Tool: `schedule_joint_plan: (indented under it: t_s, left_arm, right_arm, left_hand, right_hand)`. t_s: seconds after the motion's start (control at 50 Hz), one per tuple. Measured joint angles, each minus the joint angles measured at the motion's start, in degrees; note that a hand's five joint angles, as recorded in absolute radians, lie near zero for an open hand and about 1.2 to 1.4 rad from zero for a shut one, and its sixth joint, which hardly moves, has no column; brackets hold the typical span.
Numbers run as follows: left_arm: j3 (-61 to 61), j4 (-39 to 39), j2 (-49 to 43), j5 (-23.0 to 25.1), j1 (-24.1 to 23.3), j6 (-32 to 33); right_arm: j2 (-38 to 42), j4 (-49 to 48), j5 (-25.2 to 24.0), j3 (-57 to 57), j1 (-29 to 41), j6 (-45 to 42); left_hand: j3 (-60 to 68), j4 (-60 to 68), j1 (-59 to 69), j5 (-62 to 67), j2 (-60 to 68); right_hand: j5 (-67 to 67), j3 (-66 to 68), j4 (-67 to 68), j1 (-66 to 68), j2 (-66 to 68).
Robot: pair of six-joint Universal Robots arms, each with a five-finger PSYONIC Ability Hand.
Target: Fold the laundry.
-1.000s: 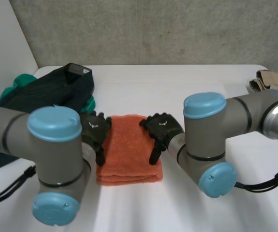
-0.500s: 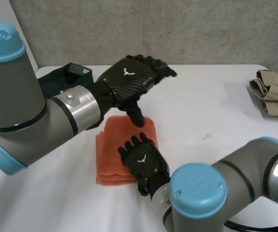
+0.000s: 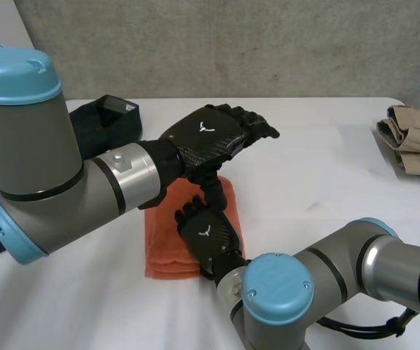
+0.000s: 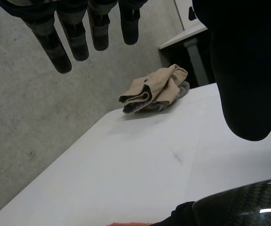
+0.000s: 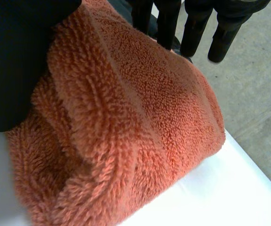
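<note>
Press the flat, unclenched right hand evenly on the folded towel near the middle of the tabletop, setting its creases, with the released, empty left hand clear above.

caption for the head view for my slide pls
Right hand flat on the folded orange towel, left hand open above it; dark garment and beige clothes at the table ends.

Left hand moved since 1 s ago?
Yes: the left hand has gone from the orange towel's left edge up and over its far edge.
</note>
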Motion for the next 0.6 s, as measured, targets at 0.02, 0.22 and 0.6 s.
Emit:
schedule_joint_plan:
  t_s: [0.02,0.22,0.6]
  left_arm:
    - [0.01,0.0,0.02,0.01,0.05,-0.01]
    - [0.15,-0.03,0.12,0.03,0.31,-0.03]
    - [1.14,0.04,0.85,0.07,1.81,-1.67]
  right_arm:
    - [0.28,-0.03,0.0,-0.4,-0.02,0.0]
    - [0.87,-1.72,0.06,-2.15,-0.64,0.14]
    - [-2.81,0.81,-1.6,-2.7,-7.96,0.14]
  left_hand:
    - [0.0,0.0,0.0,0.0,0.0]
    - [0.0,0.0,0.0,0.0,0.0]
    - [0.0,0.0,0.0,0.0,0.0]
  right_hand:
    - [1.56,6.2,6.18,6.9,6.14]
    - [4.16,41.1,42.04,38.12,41.6]
    - [16.75,19.3,18.87,19.14,20.07]
